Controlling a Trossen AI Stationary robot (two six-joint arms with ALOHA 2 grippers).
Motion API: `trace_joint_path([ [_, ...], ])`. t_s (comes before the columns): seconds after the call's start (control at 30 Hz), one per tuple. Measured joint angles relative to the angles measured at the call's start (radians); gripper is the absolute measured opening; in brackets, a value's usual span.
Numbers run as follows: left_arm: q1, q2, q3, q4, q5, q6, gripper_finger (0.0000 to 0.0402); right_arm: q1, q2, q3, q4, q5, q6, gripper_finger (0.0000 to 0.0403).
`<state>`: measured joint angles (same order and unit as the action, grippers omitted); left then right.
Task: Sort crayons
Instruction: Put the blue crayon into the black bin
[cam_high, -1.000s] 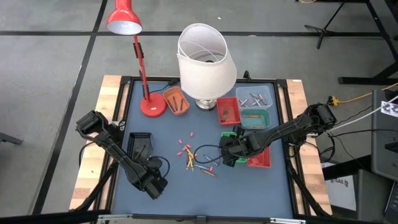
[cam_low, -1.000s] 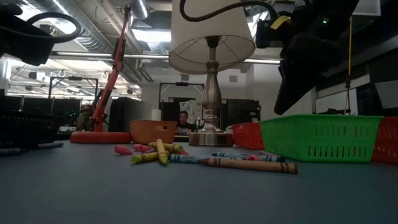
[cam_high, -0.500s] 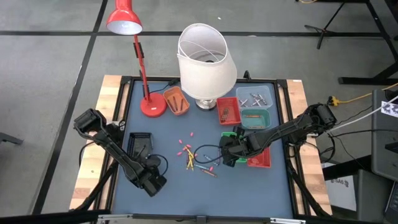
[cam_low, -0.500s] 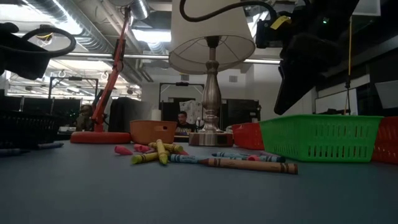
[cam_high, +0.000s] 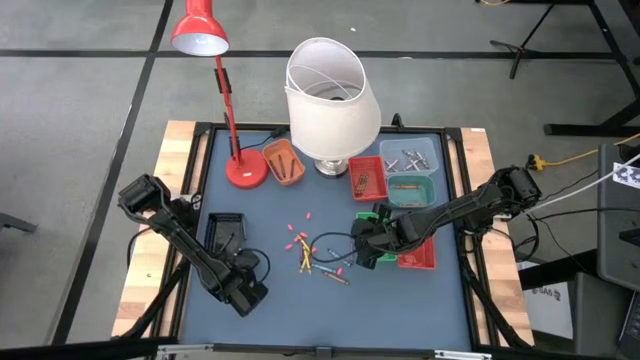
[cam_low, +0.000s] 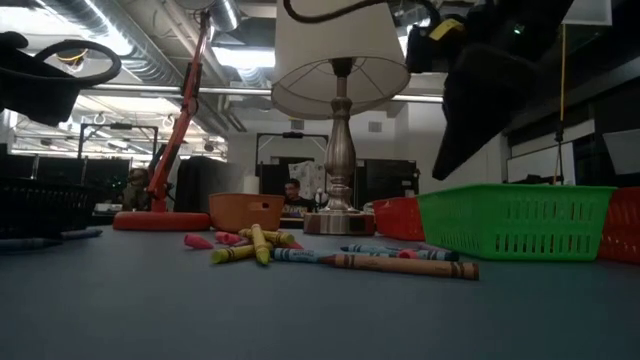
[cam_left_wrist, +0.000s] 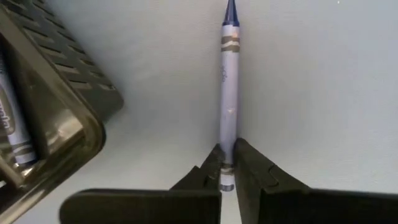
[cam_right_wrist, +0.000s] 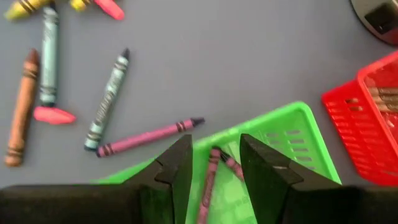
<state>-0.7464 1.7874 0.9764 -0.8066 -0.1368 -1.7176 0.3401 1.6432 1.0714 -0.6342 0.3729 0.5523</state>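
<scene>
My left gripper (cam_high: 247, 291) is near the table's front left, shut on a blue-violet crayon (cam_left_wrist: 229, 81) beside a black tray (cam_left_wrist: 56, 124) that holds another blue crayon (cam_left_wrist: 15, 134). My right gripper (cam_right_wrist: 214, 163) is open and empty over the near-left corner of a green tray (cam_right_wrist: 280, 130), in which pink-purple crayons (cam_right_wrist: 208, 180) lie. Several loose crayons (cam_high: 310, 252) lie on the blue mat at mid-table, among them a magenta one (cam_right_wrist: 149, 138) just off the green tray's edge. My left gripper pinches the blue-violet crayon at its flat end (cam_left_wrist: 227, 152) between its two fingertips. The fingers point down, and the crayon lies level across them, tip outward. Whether the crayon is clear of the mat, I cannot tell.
A white-shaded lamp (cam_high: 330, 95) and a red desk lamp (cam_high: 245, 170) stand at the back. Orange (cam_high: 284, 161), red (cam_high: 366, 178), clear (cam_high: 412, 156) and teal (cam_high: 411, 190) trays sit behind the crayons; another red tray (cam_high: 418, 258) lies by the green one. A person shows in the room behind.
My left arm has shifted a little, now shut on the crayon. My right arm has moved slightly over the green tray.
</scene>
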Motion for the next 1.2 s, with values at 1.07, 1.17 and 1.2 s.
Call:
trace_joint_path([
  [1.07, 0.013, -0.136, 0.374, -0.634, -0.061, -0.015, 0.0003, 0.0, 0.013, 0.0, 0.388, 0.0, 0.0, 0.0131],
  [1.17, 0.013, -0.15, 0.354, -0.715, -0.013, -0.054, 0.0004, 0.0, 0.03, 0.002, 0.465, 0.0, 0.0, 0.0131],
  [1.2, 0.013, -0.151, 0.345, -0.731, 0.001, -0.059, 0.0004, 0.0, 0.032, 0.001, 0.468, 0.0, 0.0, 0.0131],
])
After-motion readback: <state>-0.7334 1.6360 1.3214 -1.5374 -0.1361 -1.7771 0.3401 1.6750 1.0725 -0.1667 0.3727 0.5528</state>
